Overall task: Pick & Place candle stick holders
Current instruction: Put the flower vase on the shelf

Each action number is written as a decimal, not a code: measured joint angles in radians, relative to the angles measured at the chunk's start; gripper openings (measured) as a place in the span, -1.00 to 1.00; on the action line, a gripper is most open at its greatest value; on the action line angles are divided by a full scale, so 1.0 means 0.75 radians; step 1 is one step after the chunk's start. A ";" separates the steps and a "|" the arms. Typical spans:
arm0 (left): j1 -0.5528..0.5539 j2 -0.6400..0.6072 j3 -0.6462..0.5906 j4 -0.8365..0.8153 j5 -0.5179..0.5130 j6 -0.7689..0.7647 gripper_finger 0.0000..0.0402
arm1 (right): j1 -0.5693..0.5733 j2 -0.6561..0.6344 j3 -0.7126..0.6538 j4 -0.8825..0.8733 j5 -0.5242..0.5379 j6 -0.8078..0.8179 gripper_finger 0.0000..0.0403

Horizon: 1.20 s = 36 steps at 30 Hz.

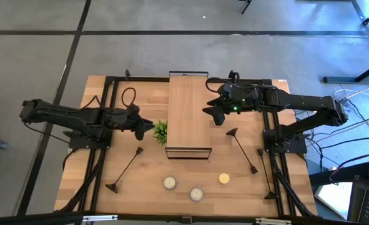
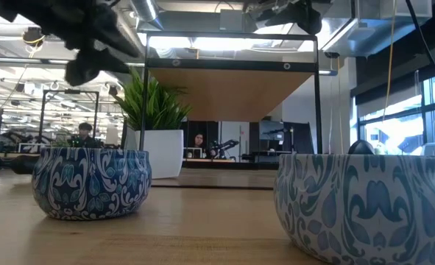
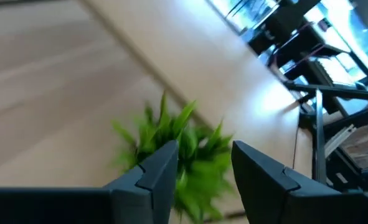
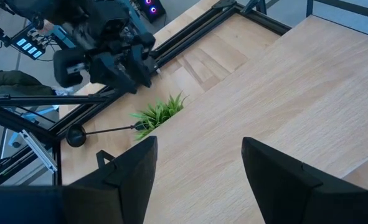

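Note:
Three candle stick holders lie on their sides on the table. One (image 1: 127, 167) is at the near left, also in the right wrist view (image 4: 106, 130). The other (image 1: 242, 150) two are at the right, one beside the raised wooden shelf (image 1: 188, 94). My left gripper (image 1: 148, 127) hangs open above the table just left of the small green plant (image 1: 161, 131). The plant shows ahead of its fingers (image 3: 171, 146), and nothing is between them. My right gripper (image 1: 213, 116) hovers open over the shelf's right edge (image 4: 283, 93) and holds nothing.
Three round candles (image 1: 169, 182) (image 1: 196, 194) (image 1: 224, 179) sit near the front edge. In the low view they show as blue patterned tins (image 2: 92, 180) (image 2: 372, 206). The shelf stands on a black frame in the table's middle. Bare wood lies at the near left and right.

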 joint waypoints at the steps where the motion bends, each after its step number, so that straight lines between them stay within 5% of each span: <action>1: -0.007 -0.020 0.006 -0.046 0.022 -0.024 -0.29 | -0.001 0.000 0.000 -0.003 0.000 0.000 0.18; 9: -0.147 -0.094 0.011 -0.275 0.198 -0.149 -0.41 | -0.001 -0.001 0.000 -0.058 -0.004 0.000 0.18; 16: -0.237 -0.038 0.011 -0.153 -0.174 -0.021 -0.43 | -0.001 0.000 0.000 -0.058 0.014 -0.016 0.18; 20: -0.239 0.013 0.011 -0.154 -0.247 0.092 -0.42 | -0.002 -0.001 0.000 -0.058 0.021 -0.017 0.18; 31: -0.285 0.110 0.011 -0.104 -0.013 0.014 -0.24 | -0.008 -0.001 0.000 -0.058 0.022 -0.010 0.18; 36: -0.401 0.173 0.011 -0.026 -0.032 -0.026 -0.24 | -0.008 -0.001 0.000 -0.058 0.022 -0.009 0.18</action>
